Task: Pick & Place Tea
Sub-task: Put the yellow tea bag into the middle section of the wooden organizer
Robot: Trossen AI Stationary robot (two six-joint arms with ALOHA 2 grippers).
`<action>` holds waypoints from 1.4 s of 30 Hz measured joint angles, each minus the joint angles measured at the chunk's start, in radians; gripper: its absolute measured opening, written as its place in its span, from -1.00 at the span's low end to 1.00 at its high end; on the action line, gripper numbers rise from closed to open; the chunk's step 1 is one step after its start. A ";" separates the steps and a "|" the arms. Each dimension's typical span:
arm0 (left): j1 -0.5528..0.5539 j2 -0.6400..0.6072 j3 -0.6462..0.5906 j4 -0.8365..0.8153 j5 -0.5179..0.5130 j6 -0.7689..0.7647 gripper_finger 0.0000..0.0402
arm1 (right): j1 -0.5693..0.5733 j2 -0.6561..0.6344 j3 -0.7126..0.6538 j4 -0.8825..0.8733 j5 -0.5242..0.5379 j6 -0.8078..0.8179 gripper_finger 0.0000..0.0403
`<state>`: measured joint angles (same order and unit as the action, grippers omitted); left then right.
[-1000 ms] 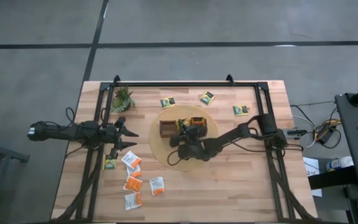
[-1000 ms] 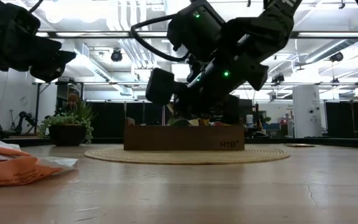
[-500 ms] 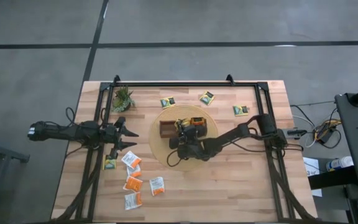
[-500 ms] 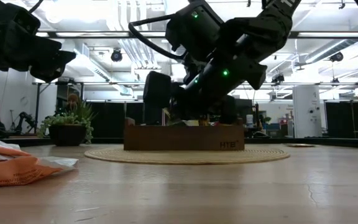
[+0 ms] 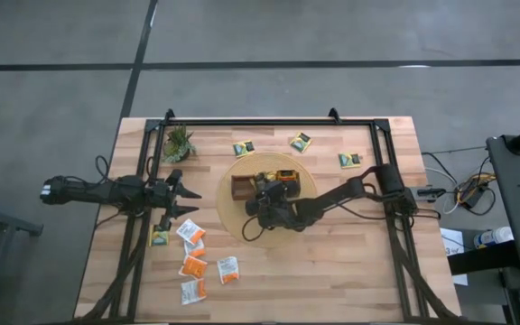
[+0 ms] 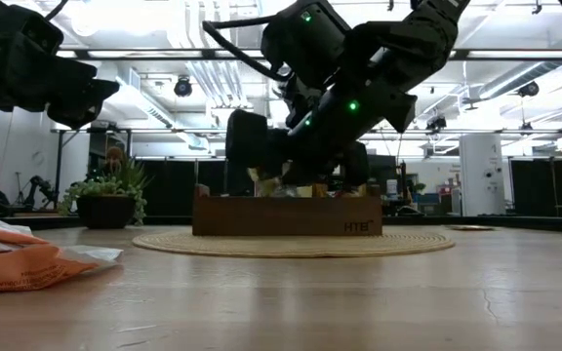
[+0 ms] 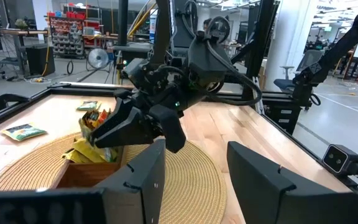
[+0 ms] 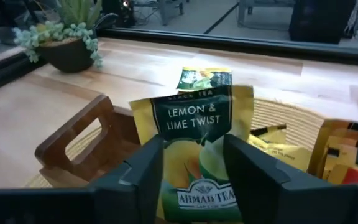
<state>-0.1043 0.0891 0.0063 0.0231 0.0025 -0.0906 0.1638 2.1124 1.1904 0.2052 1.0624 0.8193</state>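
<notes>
Lowered over the tray (image 5: 242,187), right tool (image 8: 192,163) now parted around one yellow sachet (image 8: 196,155); left tool (image 5: 185,199) apart.

On the yellow tea sachet (image 8: 194,149) we read "BLACK TEA", "LEMON & LIME TWIST" and "AHMAD TEA". On the wooden tray's (image 6: 286,215) front wall we see short, unclear lettering.

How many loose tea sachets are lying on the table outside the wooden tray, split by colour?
Yellow and dark green square tea sachets: 4
Orange or white-and-orange square tea sachets: 5
Total: 9
</notes>
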 joint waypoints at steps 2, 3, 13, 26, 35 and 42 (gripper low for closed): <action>0.000 0.000 0.000 0.000 0.000 0.000 -0.17 | 0.002 -0.008 0.000 -0.006 -0.001 -0.037 -0.10; 0.000 0.000 0.000 0.000 0.000 0.000 -0.17 | 0.003 -0.013 0.000 -0.018 0.000 -0.042 -0.06; 0.000 0.000 0.000 0.000 0.000 0.000 -0.17 | 0.010 -0.093 0.000 -0.207 -0.001 -0.033 0.07; 0.000 0.000 0.000 0.000 0.000 0.000 -0.17 | 0.045 -0.184 0.000 -0.225 -0.297 -0.428 -0.09; 0.000 0.000 0.000 0.000 0.000 0.000 -0.17 | 0.004 -0.172 -0.008 -0.254 -0.296 -0.218 -0.89; 0.000 0.000 0.000 0.001 0.000 0.000 -0.17 | -0.004 -0.167 -0.009 -0.254 -0.309 -0.188 -0.96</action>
<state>-0.1043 0.0891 0.0063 0.0237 0.0025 -0.0906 0.1596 1.9453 1.1812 -0.0490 0.7536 0.6308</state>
